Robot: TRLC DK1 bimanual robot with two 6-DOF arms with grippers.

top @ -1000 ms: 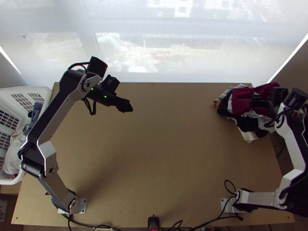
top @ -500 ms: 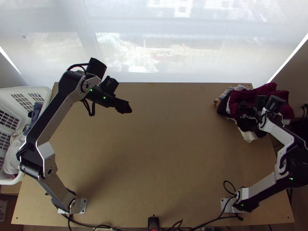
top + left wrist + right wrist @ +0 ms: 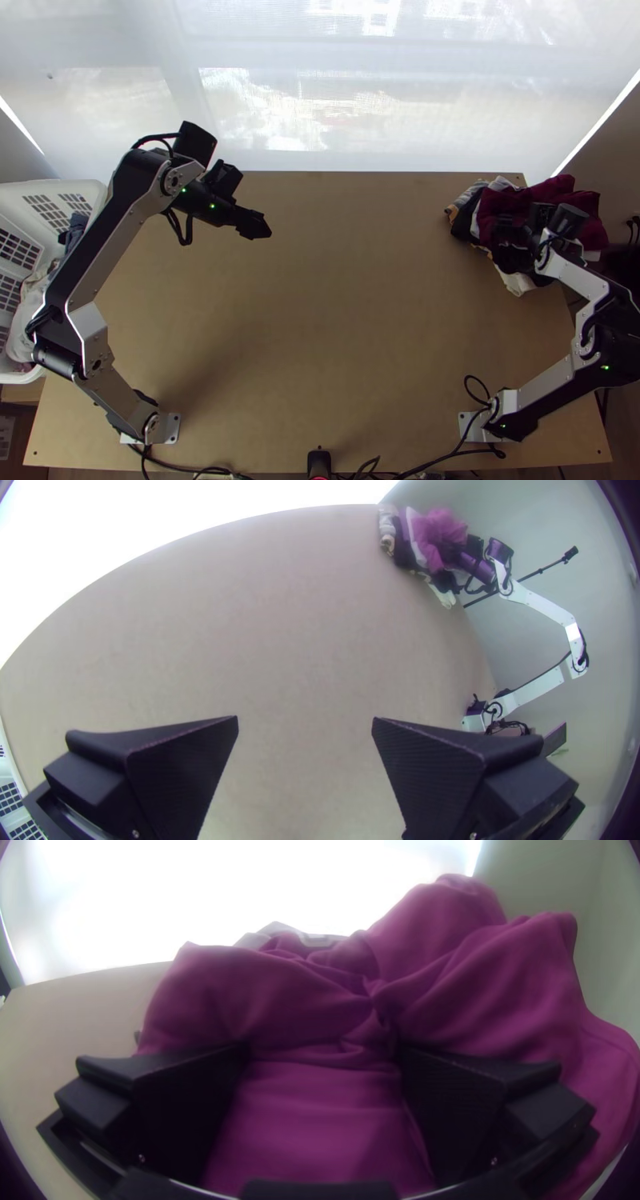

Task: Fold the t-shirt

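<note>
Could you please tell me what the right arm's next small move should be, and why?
I would probably close the right end effector on the maroon cloth: its fingers stand apart and bunched cloth shows between them, so a grip there might lift it off the pile of clothes.

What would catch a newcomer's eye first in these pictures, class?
Probably the dark red cloth, bunched on the clothes pile at the table's far right corner, with the open right gripper at it. Next, the bright window beyond the far edge, and the open left gripper hanging over bare wood, left of the middle.
</note>
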